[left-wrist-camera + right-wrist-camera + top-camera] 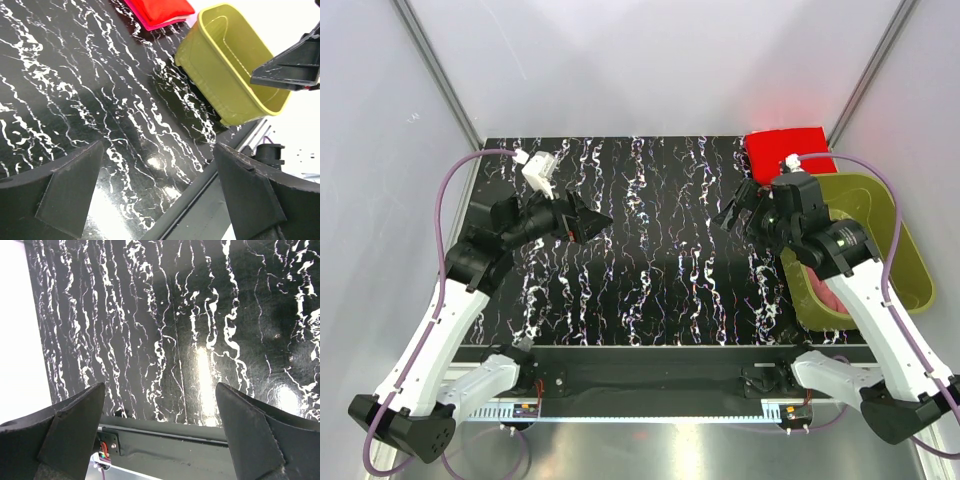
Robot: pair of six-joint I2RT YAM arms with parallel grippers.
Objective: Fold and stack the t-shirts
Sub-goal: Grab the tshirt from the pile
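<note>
My black marbled table [650, 280] carries an olive-green basket [910, 270] at its right edge, long axis running near to far. The folded red t-shirt [785, 145] lies flat at the far right corner, its long side along the far edge. A salmon-pink t-shirt [828, 292] sits bunched in the basket. My left tool [598, 222] and right tool [732, 212] hover over the table, jaws wide, gripping nothing.
</note>
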